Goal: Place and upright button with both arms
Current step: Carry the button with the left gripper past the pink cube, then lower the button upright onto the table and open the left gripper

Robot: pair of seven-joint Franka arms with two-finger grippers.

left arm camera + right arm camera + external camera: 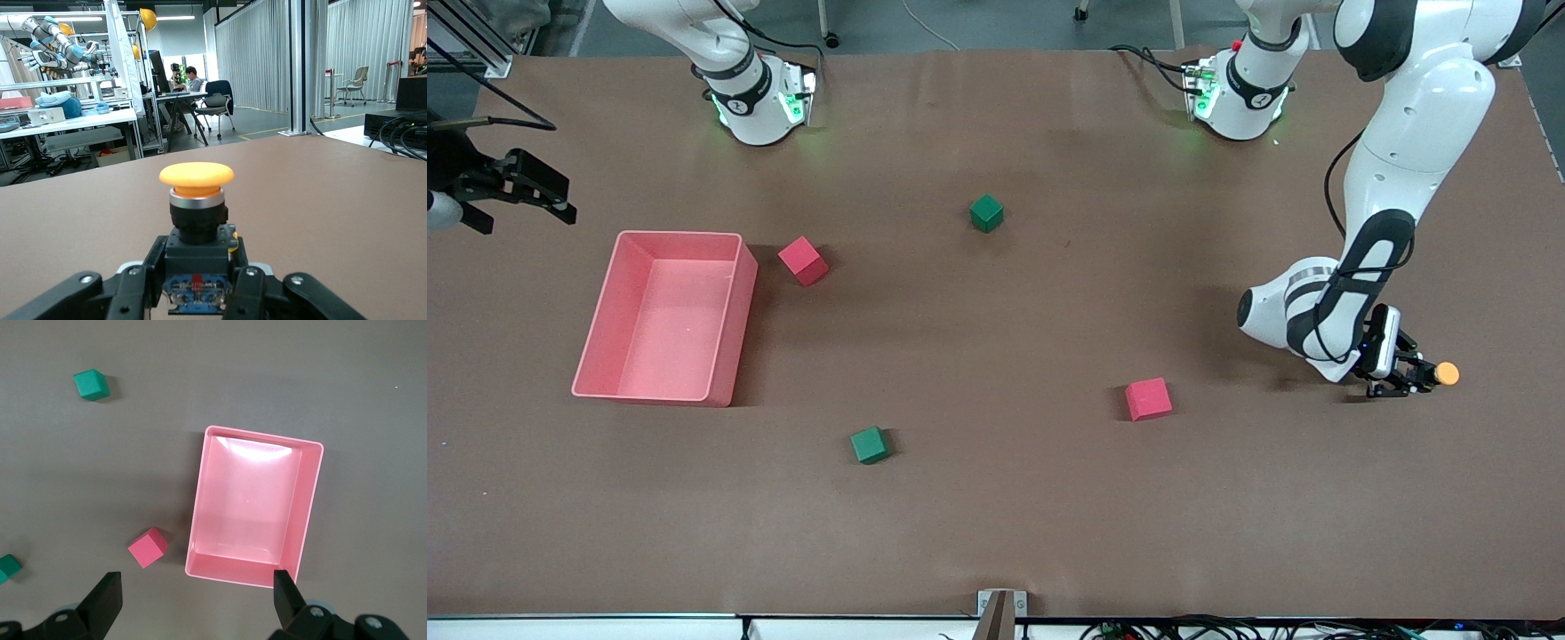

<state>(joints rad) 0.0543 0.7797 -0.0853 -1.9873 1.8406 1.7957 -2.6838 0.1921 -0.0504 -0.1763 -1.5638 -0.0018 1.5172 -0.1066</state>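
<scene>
The left tool point(1412, 377) is gripping the button point(1440, 373) by its black body, low over the desk point(996, 516) at the left arm's end, orange cap pointing sideways. The right tool point(193, 603) is waiting, fingers apart, above the pink bin point(250, 500). Only the base is being pinched, so the button may be twisting or slipping on release and tipping over.

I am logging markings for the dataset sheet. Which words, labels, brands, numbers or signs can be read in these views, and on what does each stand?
None can be read.
Black bands at the white arm bases: small white marks, too small to read.
Orange-capped black push-button, held in the shut left gripper: blue and red underside, no legible print.
Pink plastic bin, red cubes, green cubes: plain.
</scene>
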